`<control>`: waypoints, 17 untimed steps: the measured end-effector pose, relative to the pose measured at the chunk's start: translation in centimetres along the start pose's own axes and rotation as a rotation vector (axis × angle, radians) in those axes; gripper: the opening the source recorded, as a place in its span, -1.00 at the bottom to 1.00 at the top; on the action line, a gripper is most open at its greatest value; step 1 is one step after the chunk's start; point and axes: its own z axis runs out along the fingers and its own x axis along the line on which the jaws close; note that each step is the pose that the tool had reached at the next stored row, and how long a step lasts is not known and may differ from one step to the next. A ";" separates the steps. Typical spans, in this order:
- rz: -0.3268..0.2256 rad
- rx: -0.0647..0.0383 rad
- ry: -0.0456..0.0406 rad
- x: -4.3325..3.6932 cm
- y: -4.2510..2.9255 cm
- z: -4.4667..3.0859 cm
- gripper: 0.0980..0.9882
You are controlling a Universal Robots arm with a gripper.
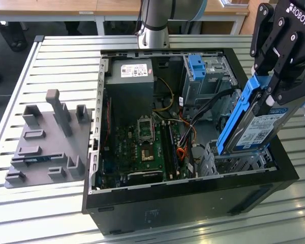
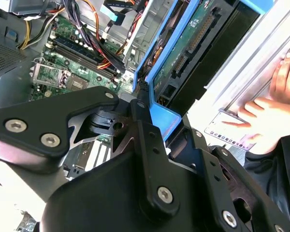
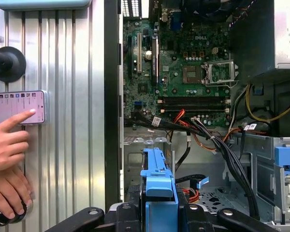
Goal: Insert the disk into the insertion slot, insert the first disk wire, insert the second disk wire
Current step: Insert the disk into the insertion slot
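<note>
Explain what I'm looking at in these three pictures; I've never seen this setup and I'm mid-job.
It is one robot arm working over an open computer case on a slatted metal table. The exterior view looks on from off the arm; both wrist views come from cameras riding on the arm near its wrist. In the exterior view the hand is shut on the hard drive in its blue frame. The drive is held upright with its lower end at the low metal cage, not yet fully inside. A grey parts holder lies on the table, to the exterior view's left of the case. In the first wrist view a person's finger points at a phone on the table.
</note>
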 end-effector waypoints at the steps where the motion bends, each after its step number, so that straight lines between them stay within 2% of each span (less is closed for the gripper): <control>1: 0.000 0.000 0.0000 0.00 0.00 0.02 -0.40; 7: 0.000 0.001 0.0000 0.00 0.03 0.18 -0.40; 17: 0.000 0.012 -0.0038 -0.17 0.41 0.49 -0.40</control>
